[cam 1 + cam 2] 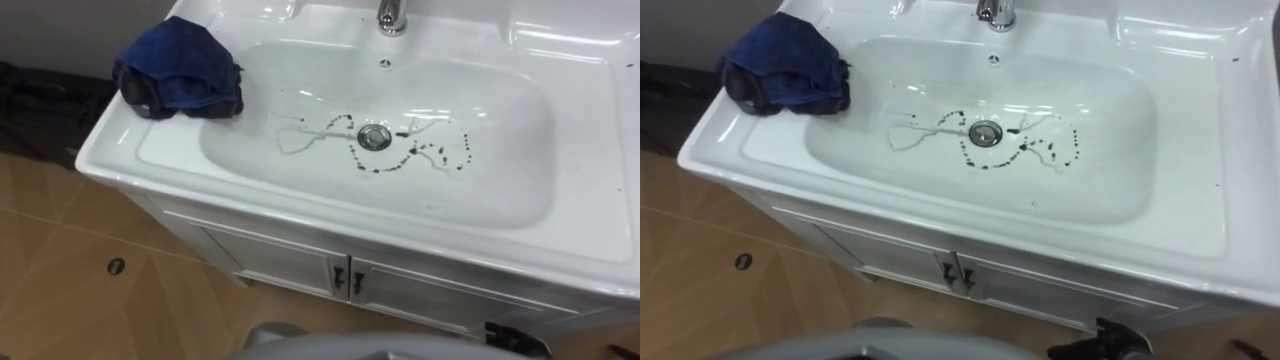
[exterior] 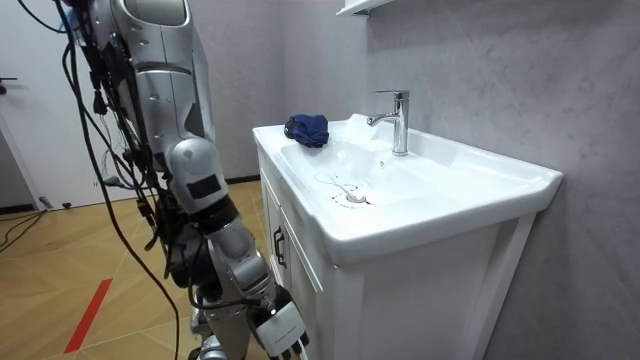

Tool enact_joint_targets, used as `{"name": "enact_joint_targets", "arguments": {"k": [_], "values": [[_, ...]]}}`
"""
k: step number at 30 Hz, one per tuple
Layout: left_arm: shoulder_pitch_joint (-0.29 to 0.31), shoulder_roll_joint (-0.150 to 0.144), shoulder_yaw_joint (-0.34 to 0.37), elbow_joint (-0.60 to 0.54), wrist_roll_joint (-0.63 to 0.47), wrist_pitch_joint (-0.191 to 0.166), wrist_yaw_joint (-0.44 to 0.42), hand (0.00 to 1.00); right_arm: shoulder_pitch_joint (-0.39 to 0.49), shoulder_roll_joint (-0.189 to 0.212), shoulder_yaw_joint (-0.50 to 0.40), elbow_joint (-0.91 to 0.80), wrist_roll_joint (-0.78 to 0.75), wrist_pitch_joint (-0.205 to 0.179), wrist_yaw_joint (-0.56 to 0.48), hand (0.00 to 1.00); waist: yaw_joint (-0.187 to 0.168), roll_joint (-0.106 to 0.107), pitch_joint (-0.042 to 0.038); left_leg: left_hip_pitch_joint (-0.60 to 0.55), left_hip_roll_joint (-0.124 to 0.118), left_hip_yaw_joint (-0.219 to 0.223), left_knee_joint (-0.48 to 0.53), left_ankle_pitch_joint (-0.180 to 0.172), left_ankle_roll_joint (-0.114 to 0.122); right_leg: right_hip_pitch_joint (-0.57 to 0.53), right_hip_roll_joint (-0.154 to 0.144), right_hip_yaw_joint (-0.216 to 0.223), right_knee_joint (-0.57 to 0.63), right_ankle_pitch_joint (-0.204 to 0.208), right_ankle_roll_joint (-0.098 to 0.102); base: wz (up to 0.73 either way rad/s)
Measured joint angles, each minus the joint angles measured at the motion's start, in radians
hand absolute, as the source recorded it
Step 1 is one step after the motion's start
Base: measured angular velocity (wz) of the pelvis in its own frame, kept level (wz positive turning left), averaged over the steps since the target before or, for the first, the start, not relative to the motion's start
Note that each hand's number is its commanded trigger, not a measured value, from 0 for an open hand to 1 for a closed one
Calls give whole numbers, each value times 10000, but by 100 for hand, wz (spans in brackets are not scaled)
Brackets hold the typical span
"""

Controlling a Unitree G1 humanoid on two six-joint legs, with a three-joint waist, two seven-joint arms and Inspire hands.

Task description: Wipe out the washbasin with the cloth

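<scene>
Am judging wipe as not yet begun. Crumpled dark-blue cloth (image 1: 180, 70) is lying on far-left corner of rim of white rectangular ceramic basin (image 1: 500, 200), nothing gripping it. Inside bowl, dark specks and thin smeared trails (image 1: 440, 155) are looping left and right of round chrome drain (image 1: 374, 137); am making out no standing water. Chrome tap (image 1: 392, 15) is standing at far edge. My right hand (image 2: 285, 335) is hanging low beside white cabinet (image 1: 300, 265), fingers loose, carrying nothing. Am reckoning everything is left to do: fetching cloth, rubbing marks away.
</scene>
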Motion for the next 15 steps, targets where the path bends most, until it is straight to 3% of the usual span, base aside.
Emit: {"name": "enact_joint_targets", "arguments": {"k": [5,7,15], "values": [[-643,650,3,-1239,1692,-28,308,0,-14,-18,10,33,-54,-4,27,0,-58,0,8,-7,-21,-39,2,23,35,2,-17,3,7,3,4,1],[-679,854,19,-1514,2141,-43,398,0,-50,-20,-12,24,-22,-22,38,0,-282,3,16,-11,-40,-38,0,31,49,10,-39,-22,7,4,19,2],[-793,861,-117,-2307,3723,-73,311,0,-106,-6,-36,38,76,-336,89,0,-1040,52,99,30,-55,65,-37,35,55,7,-42,65,-18,48,58,-2]]}}
